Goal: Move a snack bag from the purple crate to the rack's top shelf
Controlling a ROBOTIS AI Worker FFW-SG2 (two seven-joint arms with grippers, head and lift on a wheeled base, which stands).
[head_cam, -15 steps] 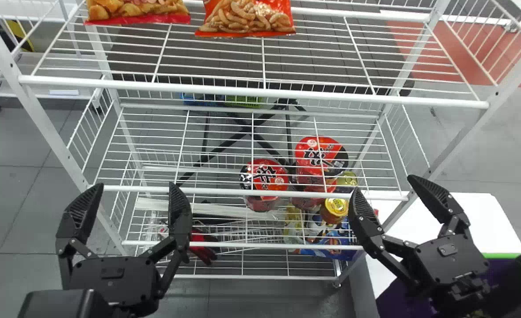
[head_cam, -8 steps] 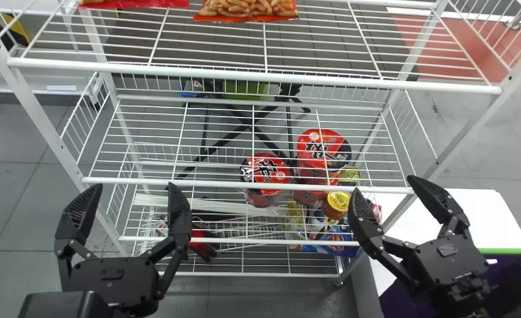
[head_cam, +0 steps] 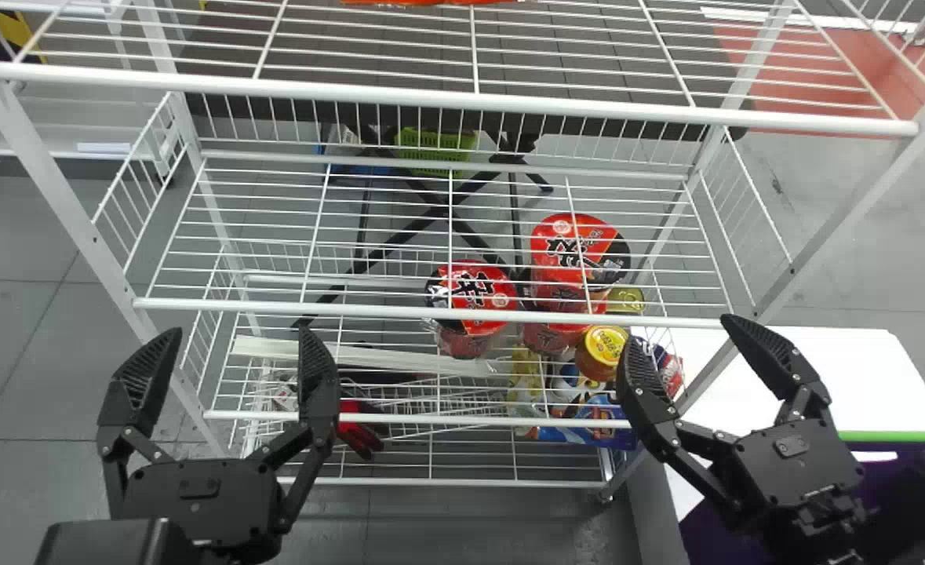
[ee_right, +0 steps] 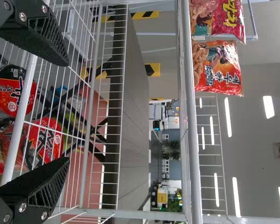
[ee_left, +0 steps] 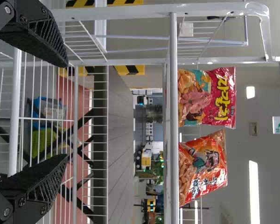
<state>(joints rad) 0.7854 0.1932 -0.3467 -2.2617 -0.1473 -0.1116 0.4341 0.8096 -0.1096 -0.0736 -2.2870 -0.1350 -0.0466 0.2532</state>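
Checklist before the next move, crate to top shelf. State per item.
1. Right gripper open, holding nothing: ok.
2. Left gripper open, holding nothing: ok.
3. Right gripper over the purple crate: not ok. In the head view its fingertips show by the rack's right front post, left of the crate.
4. Snack bag ready to pick in the crate: cannot tell, contents hidden.
5. Bags on the top shelf standing: ok, crimson bag and orange bag side by side.
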